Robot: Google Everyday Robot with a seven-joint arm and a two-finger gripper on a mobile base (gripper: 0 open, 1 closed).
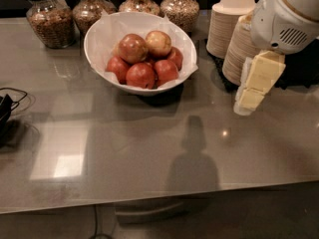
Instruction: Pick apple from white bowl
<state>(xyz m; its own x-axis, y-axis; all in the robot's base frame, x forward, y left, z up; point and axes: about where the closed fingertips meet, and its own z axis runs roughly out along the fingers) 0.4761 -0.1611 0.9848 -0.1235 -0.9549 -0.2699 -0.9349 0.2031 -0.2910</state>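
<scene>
The white bowl [99, 40] stands at the back middle of the grey table and holds several apples. The palest apple [158, 43], yellowish-tan with a pink blush, lies on top at the back right of the pile, next to a red apple with yellow patches [132, 48]. Darker red apples [141, 74] lie below them. My gripper [253, 86], cream-coloured under a white arm housing [286, 14], hangs at the right, above the table. It is well to the right of the bowl and touches nothing.
Several glass jars of grains [50, 20] line the back edge behind the bowl. Two stacks of tan paper bowls [230, 21] stand at the back right, just behind my gripper. A black cable and device [6, 108] lie at the left edge.
</scene>
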